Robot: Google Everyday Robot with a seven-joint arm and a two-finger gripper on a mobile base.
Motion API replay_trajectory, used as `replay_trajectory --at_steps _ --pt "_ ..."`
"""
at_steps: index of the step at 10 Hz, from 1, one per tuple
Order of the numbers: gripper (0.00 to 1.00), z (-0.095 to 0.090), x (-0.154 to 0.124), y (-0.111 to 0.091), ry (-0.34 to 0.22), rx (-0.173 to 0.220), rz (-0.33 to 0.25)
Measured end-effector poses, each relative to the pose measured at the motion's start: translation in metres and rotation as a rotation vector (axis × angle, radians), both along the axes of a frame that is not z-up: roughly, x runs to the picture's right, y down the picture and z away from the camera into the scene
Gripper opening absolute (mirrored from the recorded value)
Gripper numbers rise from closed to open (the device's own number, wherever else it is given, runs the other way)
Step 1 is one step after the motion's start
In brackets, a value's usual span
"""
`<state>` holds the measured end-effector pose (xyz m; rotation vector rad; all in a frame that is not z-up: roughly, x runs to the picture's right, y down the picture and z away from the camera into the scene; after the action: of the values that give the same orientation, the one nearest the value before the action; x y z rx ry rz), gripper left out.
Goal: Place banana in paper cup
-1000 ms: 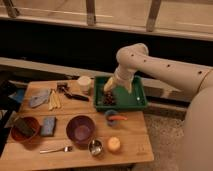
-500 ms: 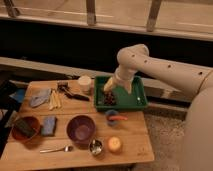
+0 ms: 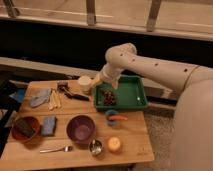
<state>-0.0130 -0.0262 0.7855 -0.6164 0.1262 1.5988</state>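
The banana (image 3: 53, 99) lies on the wooden table (image 3: 140, 145) at the left, two pale-yellow strips beside a grey-blue cloth (image 3: 39, 97). The paper cup (image 3: 85, 82) stands upright at the table's back edge, left of the green tray (image 3: 131, 95). My gripper (image 3: 100, 84) hangs at the end of the white arm, just right of the cup and over the tray's left edge, well away from the banana. Nothing shows in it.
A dark clump (image 3: 107, 97) sits in the tray. A black tool (image 3: 69, 91), purple bowl (image 3: 81, 128), small blue cup (image 3: 111, 115) with an orange stick (image 3: 120, 118), steel cup (image 3: 95, 146), orange fruit (image 3: 114, 144), fork (image 3: 55, 149), blue sponge (image 3: 48, 125) and brown bowl (image 3: 25, 128) share the table.
The arm has shifted a little to the left, bringing the gripper from over the tray closer to the paper cup. The objects on the table have not moved.
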Motion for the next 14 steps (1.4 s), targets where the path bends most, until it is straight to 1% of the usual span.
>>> replay_trajectory --at_steps 1,2,3,4,6,8,10,11,13,14 --pt "0.80 -0.001 -0.025 -0.004 -0.034 0.009 -0.003" --pt "0.80 -0.005 -0.057 -0.006 -0.082 0.017 -0.010" --pt "0.80 -0.006 -0.061 -0.006 -0.091 0.017 -0.010" --pt "0.80 -0.005 -0.055 -0.007 -0.082 0.019 -0.010" --pt "0.80 -0.005 -0.060 -0.006 -0.088 0.019 -0.014" --pt "0.80 -0.005 -0.055 -0.007 -0.084 0.020 -0.011" --pt "0.80 -0.003 -0.062 -0.004 -0.103 0.017 -0.029" --pt "0.80 -0.002 -0.070 0.001 -0.123 0.016 -0.046" --pt "0.80 -0.001 -0.110 0.009 -0.177 0.013 -0.083" --pt "0.80 0.001 -0.142 0.012 -0.212 0.012 -0.103"
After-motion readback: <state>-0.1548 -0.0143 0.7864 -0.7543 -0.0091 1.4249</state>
